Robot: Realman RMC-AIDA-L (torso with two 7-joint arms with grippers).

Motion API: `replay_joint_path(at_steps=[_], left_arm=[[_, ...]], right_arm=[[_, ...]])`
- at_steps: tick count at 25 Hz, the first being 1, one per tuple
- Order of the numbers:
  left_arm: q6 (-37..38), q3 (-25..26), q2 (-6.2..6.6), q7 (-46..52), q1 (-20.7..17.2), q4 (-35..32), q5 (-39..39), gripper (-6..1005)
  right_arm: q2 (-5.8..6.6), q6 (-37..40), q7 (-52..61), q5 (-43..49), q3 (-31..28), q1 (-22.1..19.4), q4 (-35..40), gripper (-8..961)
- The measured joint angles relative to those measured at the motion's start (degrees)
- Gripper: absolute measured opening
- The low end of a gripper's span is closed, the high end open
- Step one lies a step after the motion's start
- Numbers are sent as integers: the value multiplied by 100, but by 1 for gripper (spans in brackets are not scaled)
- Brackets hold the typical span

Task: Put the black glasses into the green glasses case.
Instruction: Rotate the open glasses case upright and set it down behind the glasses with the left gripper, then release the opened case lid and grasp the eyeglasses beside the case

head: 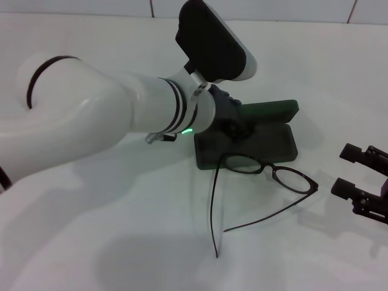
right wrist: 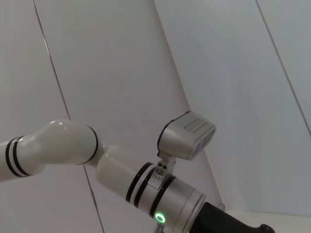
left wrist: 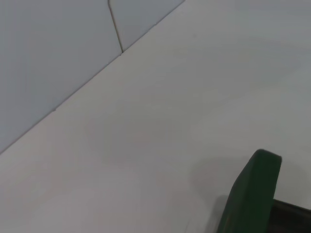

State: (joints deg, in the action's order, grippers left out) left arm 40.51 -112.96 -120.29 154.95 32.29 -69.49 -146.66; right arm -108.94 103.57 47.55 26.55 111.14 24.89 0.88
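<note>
The left arm reaches right across the white counter (head: 121, 242), and the left hand (head: 233, 121) sits low over the green glasses case (head: 267, 142), dark against the dark lining, so whether it is spread or closed I cannot tell. The case stands open, lid (head: 273, 109) tipped up at the far side, tray facing the robot; the left wrist view catches only one green corner of that lid, upright above the counter. Now the black glasses (head: 270, 171): they lie on the counter just on the near side of the case, front frame touching or all but touching the tray's near edge, lenses running from the case's middle out toward the robot's right. Both temple arms are unfolded, one sweeping straight back toward the robot, the other angling in from the right-hand lens, so the long axis of the frame front runs roughly along the case's long side. Over on the right edge waits the right hand (head: 364, 179), fingers (head: 348, 189) spread with a clear gap, holding nothing, and close to the right lens. My read: the glasses lie just this side of the left hand, and a short move away from the robot puts them in the tray.
</note>
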Motion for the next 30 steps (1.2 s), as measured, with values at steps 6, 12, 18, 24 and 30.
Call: replay_joint_path(at_steps=[6, 12, 18, 24, 30], left_arm=[[0, -53, 17, -80, -3, -116, 6, 483], [4, 20, 25, -146, -39, -322, 7, 505], [141, 238, 33, -339, -199, -764, -28, 510], [485, 673, 41, -481, -642, -1689, 48, 507], [519, 1240, 41, -808, -1414, -2751, 804, 503]], right_arm=[[-6, 13, 1, 6, 4, -3, 0, 752], [9, 94, 18, 16, 4, -4, -13, 752], [36, 101, 76, 12, -31, -7, -22, 751], [200, -91, 805, 34, 5, 276, -33, 751], [373, -472, 1181, 29, -112, 777, 37, 750]])
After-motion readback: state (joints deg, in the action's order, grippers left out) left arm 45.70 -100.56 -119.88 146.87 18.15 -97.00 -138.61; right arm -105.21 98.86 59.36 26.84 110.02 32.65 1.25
